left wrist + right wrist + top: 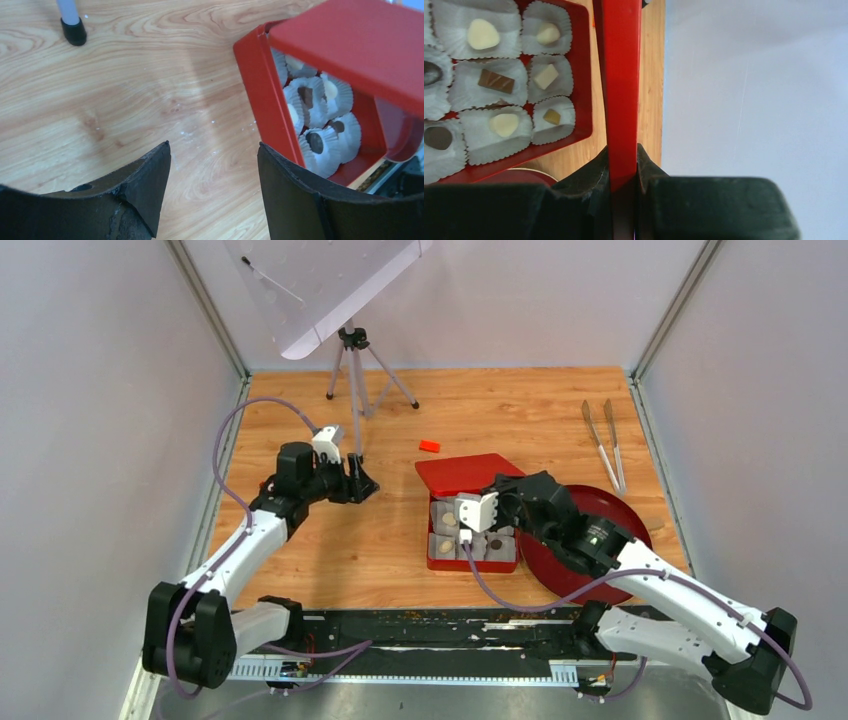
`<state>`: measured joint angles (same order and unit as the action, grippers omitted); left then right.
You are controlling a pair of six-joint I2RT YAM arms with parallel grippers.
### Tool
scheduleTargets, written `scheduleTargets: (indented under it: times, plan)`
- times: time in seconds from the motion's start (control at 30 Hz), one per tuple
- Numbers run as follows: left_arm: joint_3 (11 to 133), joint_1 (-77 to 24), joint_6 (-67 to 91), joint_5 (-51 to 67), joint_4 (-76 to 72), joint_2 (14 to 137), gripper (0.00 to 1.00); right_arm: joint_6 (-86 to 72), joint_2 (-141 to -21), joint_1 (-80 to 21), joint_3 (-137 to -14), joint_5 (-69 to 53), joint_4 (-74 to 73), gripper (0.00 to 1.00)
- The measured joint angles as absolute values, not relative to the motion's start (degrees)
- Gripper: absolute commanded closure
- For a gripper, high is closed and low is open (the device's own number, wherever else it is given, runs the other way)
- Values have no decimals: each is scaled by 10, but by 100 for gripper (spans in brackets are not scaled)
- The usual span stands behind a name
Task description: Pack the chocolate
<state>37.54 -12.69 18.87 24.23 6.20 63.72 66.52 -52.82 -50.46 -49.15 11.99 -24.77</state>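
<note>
My right end effector (623,161) is clenched on the edge of the red lid (619,75), which is tilted in the air over the back of the open red box (584,75). The chocolate (483,34), in cream and brown pieces, sits one to a white paper cup (499,145) inside the box. The box lies right of centre on the tabletop (340,540), toward the near edge. My left end effector (214,165) hangs released and holds nothing, over bare wood left of the box.

Every cup I can see is filled, so I judge that closing is the step in hand. Next I must swing the lid down square onto the box walls without crushing the cups.

The right wrist view shows the grasp and the single pieces. The top view shows the red plate (610,505) right of the box and the tongs (603,440) toward the far right corner.
</note>
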Motion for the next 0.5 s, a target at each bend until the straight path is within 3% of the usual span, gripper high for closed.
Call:
scheduleTargets:
  times: [0.33,0.5]
  plan:
    - [376,-127,317,278,-36,713,11,663,-494,-519,-429,119,-245,80]
    - [376,-127,409,326,-83,769,11,658,-479,-524,-420,114,-252,66]
